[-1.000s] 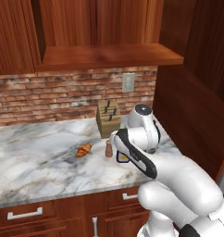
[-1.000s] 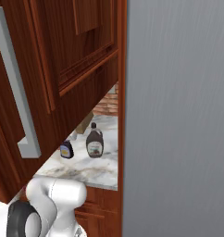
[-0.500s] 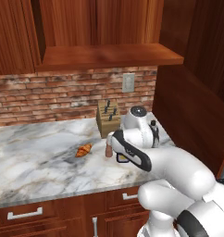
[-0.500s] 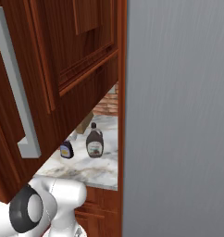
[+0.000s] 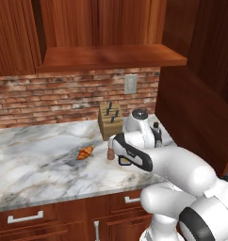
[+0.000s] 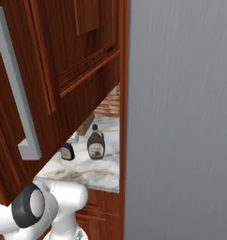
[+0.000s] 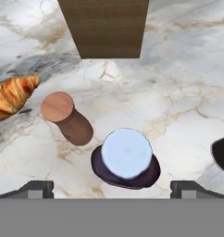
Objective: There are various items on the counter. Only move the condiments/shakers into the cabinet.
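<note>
In the hand view my gripper (image 7: 112,189) is open and looks straight down on the marble counter (image 7: 178,92). Seen from above, the dark-blue bottle (image 7: 127,157) shows its white cap, just beyond the gap between my fingertips (image 7: 37,188) and untouched. The short brown shaker (image 7: 67,119) stands to its left, and the croissant (image 7: 12,95) lies further left. A dark shape, perhaps the dark-brown bottle (image 7: 222,153), is at the right edge. In the right base view the blue bottle (image 6: 67,151) and the brown bottle (image 6: 95,145) stand side by side. The cabinet shelf (image 5: 111,56) hangs above the counter.
The tan knife block (image 5: 110,120) stands at the brick wall behind the shaker (image 5: 110,154), with the croissant (image 5: 85,152) to its left. A dark wooden side wall (image 5: 196,108) closes the counter's right end. A cabinet door with a silver handle (image 6: 21,117) and a grey panel (image 6: 181,117) stand close in the right base view.
The arm has shifted slightly, with its elbow swinging over the counter's right end. The jaws have stayed open and nothing on the counter has moved.
</note>
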Motion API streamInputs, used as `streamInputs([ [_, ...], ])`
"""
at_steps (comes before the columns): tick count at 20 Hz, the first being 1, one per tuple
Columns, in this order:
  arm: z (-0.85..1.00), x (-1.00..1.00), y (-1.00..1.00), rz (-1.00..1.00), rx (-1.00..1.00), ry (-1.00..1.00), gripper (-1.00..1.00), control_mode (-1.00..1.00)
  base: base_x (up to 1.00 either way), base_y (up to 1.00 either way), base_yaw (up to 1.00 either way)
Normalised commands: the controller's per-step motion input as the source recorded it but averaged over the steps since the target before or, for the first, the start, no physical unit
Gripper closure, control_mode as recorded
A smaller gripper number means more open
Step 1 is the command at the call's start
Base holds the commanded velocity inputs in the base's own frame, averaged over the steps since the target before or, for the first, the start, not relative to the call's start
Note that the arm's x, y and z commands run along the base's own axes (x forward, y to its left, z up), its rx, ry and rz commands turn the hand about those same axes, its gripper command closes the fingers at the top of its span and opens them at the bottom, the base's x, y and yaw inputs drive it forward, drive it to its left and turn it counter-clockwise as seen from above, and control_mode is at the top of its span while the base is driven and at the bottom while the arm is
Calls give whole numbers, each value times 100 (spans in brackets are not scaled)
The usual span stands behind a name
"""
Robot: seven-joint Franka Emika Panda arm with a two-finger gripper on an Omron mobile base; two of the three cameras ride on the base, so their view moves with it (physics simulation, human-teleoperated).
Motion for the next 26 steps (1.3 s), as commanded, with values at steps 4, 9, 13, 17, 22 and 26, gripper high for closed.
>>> streamInputs([
  [4, -6, 8, 0, 0, 0, 0, -100, -100, 0, 0, 0],
  [9, -7, 12, 0, 0, 0, 0, -100, -100, 0, 0, 0],
  [13, -4, 15, 0, 0, 0, 0, -100, -100, 0, 0, 0],
  [17, -5, 14, 0, 0, 0, 0, -100, -100, 0, 0, 0],
  [22, -4, 15, 0, 0, 0, 0, -100, -100, 0, 0, 0],
  [26, -9, 1, 0, 0, 0, 0, -100, -100, 0, 0, 0],
])
